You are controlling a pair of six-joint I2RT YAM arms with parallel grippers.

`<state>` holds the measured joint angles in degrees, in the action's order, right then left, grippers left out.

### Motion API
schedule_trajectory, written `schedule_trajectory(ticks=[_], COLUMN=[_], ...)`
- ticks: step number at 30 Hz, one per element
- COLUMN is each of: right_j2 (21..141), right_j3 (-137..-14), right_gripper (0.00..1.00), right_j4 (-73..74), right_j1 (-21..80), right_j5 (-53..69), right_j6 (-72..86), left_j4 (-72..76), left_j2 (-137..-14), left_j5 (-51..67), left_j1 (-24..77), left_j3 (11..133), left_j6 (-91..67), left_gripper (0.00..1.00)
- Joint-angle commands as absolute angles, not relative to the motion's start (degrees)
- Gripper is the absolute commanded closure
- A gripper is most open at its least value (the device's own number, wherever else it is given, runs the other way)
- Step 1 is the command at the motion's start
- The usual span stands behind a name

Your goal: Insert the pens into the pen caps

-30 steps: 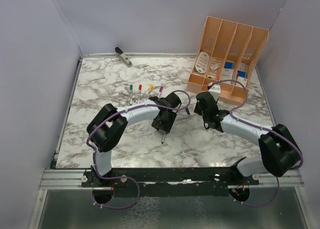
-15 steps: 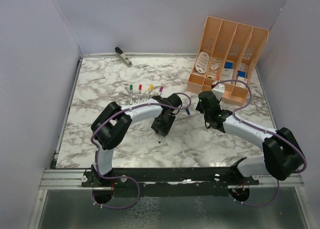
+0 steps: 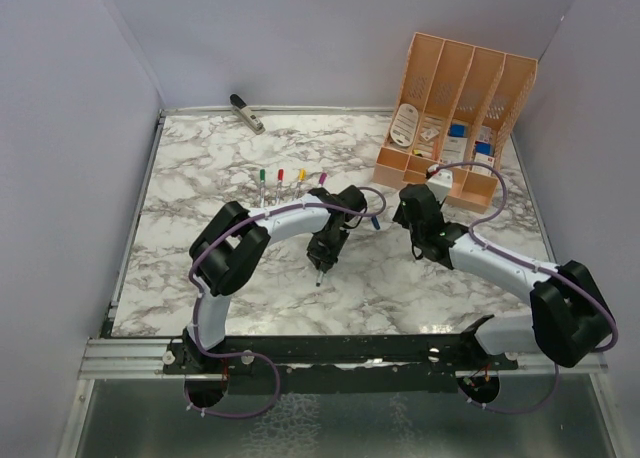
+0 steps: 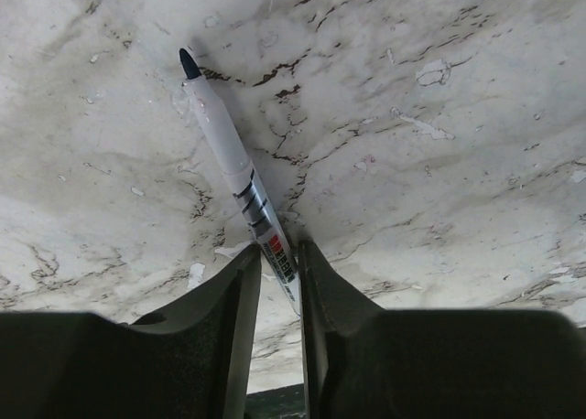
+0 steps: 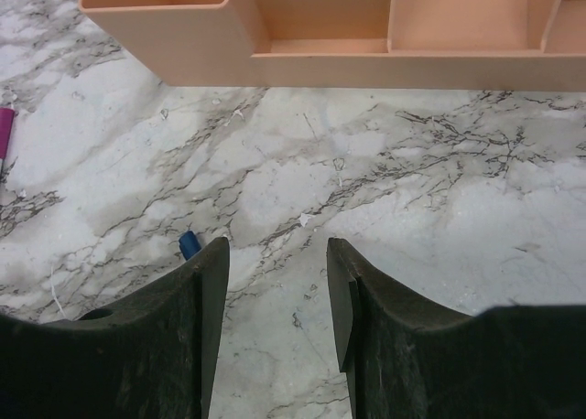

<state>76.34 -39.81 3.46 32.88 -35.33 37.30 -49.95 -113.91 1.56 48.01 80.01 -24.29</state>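
Left gripper [image 4: 277, 254] is closing on a thin silvery-white dark-tipped pen [image 4: 224, 140], seemingly ready for capping; right gripper [image 5: 275, 254], jaws apart, probably must next grasp the small blue plastic cap [image 5: 189, 245].

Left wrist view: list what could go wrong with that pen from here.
1. The left hand is closing on the pen near its back end, at a slant; pushing into a cap might pivot it.
2. Its bare dark tip points at the marble table and could mark it.
3. The blue cap lies loose beside the open right hand, which may knock it away.
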Motion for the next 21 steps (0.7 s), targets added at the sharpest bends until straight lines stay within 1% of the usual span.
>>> schedule_trajectory(ticks=[1,6,14,21], right_j2=[73.7,73.1,74.6,80.1], right_j3=[-38.9,-38.8,-38.5,-39.8], right_gripper=[0.53,0.53,0.54,0.43], right_j4=[3.2,3.3,2.7,1.3], right_j1=[32.7,32.7,32.7,32.7], right_j5=[-37.8,-37.8,-36.7,-32.1], right_j6=[38.4,38.5,37.2,32.8], left_j4=[-48.1,-48.1,-47.2,-44.9], left_j2=[-118.3,-119.2,-118.2,-113.3], left_j5=[4.9,4.7,1.4,-2.9], left_j1=[48.6,48.7,48.6,48.6], left_j3=[77.9,76.6,75.7,75.5], left_j6=[-23.9,-23.0,-22.4,-22.7], left_gripper=[0.79,0.99,1.00,1.00])
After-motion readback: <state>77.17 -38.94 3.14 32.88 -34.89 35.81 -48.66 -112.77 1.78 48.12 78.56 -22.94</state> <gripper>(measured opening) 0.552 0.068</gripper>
